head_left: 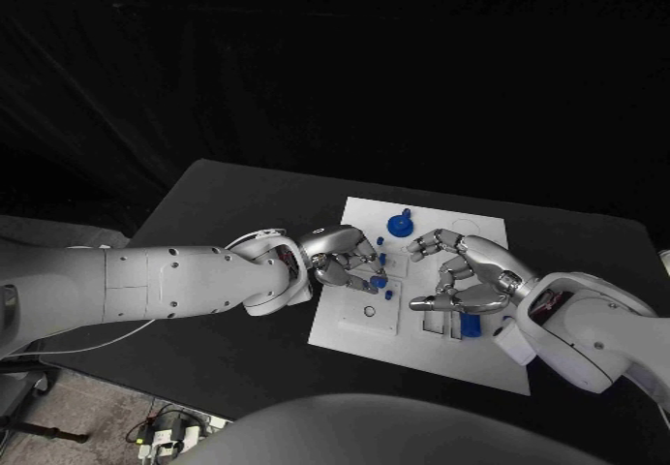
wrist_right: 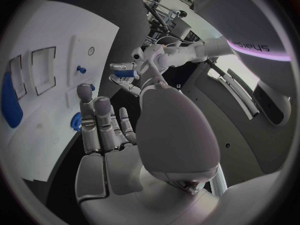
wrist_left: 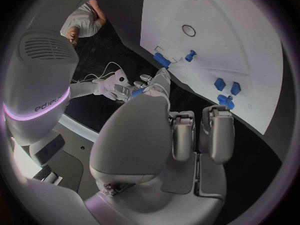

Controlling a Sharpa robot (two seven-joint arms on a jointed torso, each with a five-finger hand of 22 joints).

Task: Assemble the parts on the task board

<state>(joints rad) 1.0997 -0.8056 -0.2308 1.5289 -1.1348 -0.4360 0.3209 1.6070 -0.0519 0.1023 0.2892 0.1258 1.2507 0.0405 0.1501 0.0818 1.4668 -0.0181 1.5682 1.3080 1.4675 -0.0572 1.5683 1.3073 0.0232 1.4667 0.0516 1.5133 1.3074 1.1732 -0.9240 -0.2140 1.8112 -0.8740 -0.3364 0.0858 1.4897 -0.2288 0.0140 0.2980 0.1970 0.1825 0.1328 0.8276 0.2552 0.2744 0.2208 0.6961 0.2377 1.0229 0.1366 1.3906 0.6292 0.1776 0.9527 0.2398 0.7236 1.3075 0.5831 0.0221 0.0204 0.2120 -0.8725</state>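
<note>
Board [head_left: 366,334], a white plate, lies in the middle of the black table [head_left: 224,203], its long side running away from the robot; left hand [head_left: 340,260] reaches over the board's left edge, its fingers curled around a small blue part [head_left: 377,282] pinched at the fingertips, well above the board; the right wrist view shows that same hand [wrist_right: 128,77] with the blue piece [wrist_right: 127,73] held between thumb and fingers; right hand [head_left: 465,274] hovers over the board's right half, fingers bent and apart, nothing plainly in them, though whether a fingertip touches the board I cannot tell; round blue part [head_left: 401,228] sits near the board's far edge; another blue part [head_left: 471,325] lies by the rectangular recesses [head_left: 436,325] near the right hand's wrist; a small ring-shaped hole [head_left: 369,312] is in the board's left half, near the left hand; in the left wrist view several blue pieces [wrist_left: 219,84] lie scattered on the white board [wrist_left: 250,40], apart from one another.
</note>
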